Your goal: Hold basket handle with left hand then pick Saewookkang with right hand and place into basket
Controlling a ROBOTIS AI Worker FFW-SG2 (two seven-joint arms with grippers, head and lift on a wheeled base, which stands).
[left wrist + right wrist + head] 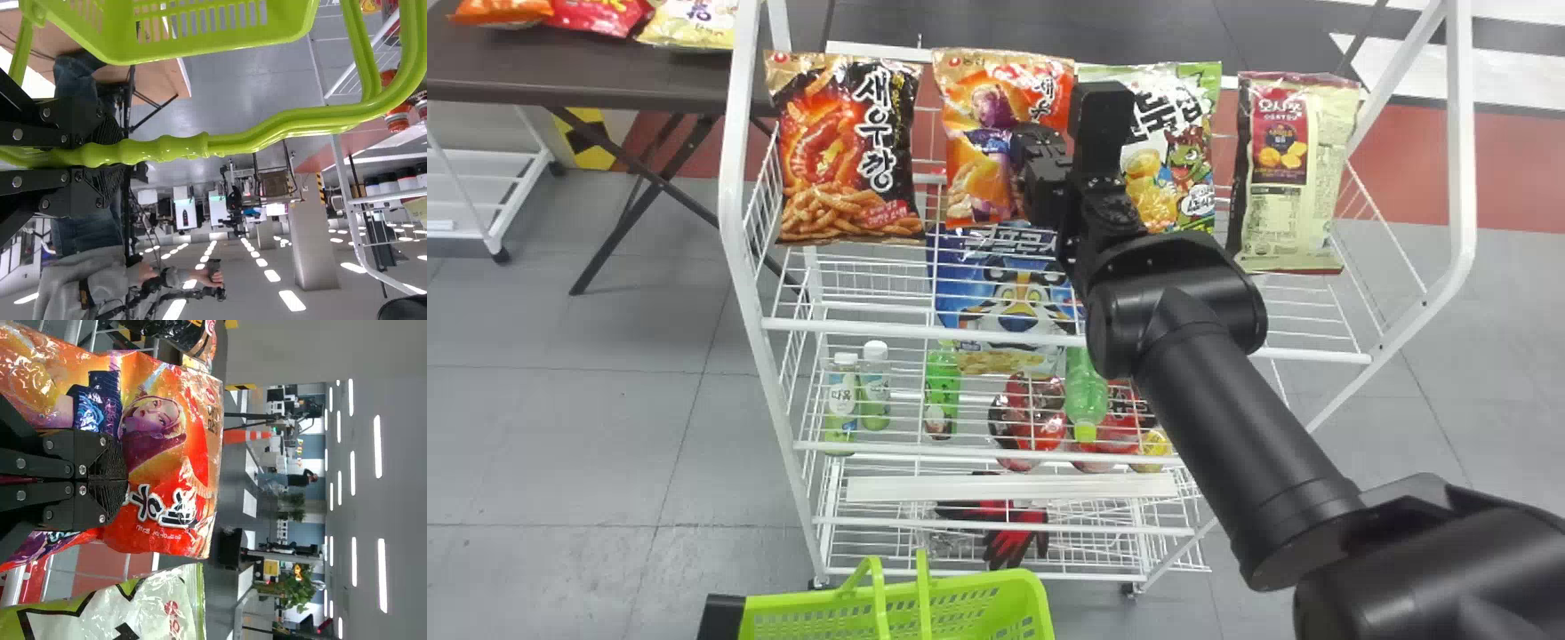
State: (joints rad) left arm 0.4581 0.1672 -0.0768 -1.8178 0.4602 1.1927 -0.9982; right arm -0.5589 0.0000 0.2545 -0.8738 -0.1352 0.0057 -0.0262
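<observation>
In the head view, my right gripper point(1039, 173) is at the right side of the orange Saewookkang bag point(969, 142) on the top shelf. Seen from the right wrist, the gripper point(127, 479) has its two fingers together against the face of the orange bag point(180, 453), pinching its film. A black part of my left gripper point(722, 615) shows at the bottom edge, beside the green basket point(996, 591). From the left wrist, that gripper point(100, 157) is shut around the basket handle point(180, 147), with the basket body point(200, 43) alongside.
A black Saewookkang bag point(845, 151) stands left of the orange one, a green-and-white bag point(1169, 160) close on its right, and a beige bag point(1289, 178) farther right. The white rack's frame point(738, 222) rises at both sides. Bottles point(840, 400) stand on a lower shelf.
</observation>
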